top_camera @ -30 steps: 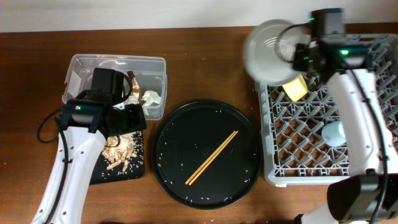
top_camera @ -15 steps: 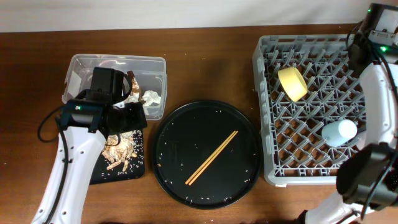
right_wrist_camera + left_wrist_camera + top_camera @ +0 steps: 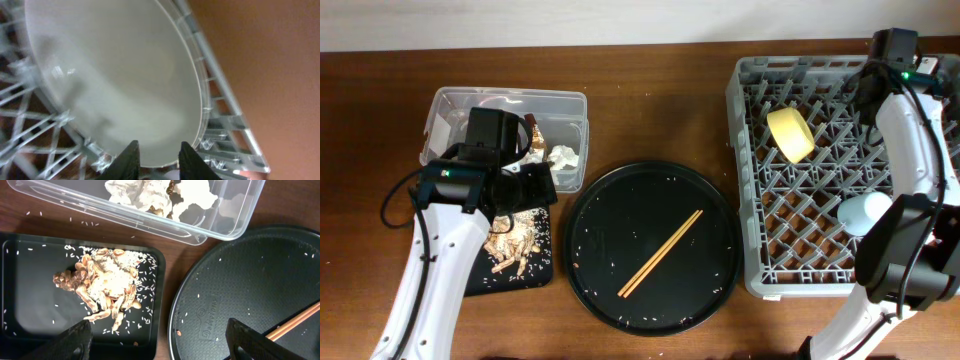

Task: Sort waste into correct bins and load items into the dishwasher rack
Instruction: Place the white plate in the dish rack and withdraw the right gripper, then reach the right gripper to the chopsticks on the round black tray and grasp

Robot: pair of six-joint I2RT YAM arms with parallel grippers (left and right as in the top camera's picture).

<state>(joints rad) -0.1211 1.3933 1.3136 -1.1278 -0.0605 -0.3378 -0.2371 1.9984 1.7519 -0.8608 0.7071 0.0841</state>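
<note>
My right gripper (image 3: 892, 55) (image 3: 161, 157) is at the far right corner of the grey dishwasher rack (image 3: 810, 260) (image 3: 225, 135). It is letting go of the rim of the pale grey plate (image 3: 115, 75), which stands against the rack's wall. A yellow bowl (image 3: 790, 135) and a light blue cup (image 3: 863, 212) sit in the rack. The chopsticks (image 3: 660, 253) (image 3: 295, 325) lie on the round black tray (image 3: 610, 300). My left gripper (image 3: 525, 185) (image 3: 160, 340) is open and empty above the flat black tray (image 3: 485, 280) (image 3: 30, 295), which holds food scraps (image 3: 105, 287). The pink cup is out of view.
The clear tub (image 3: 460, 105) (image 3: 235, 225) behind the flat tray holds white tissues (image 3: 563, 157) (image 3: 145, 192) and a brown wrapper (image 3: 533, 125). Rice grains are scattered on the round tray. The wall edge runs along the table's far side.
My right arm carried the plate from above the rack's left corner over to the rack's far right side and lowered it there. The left arm has not moved.
</note>
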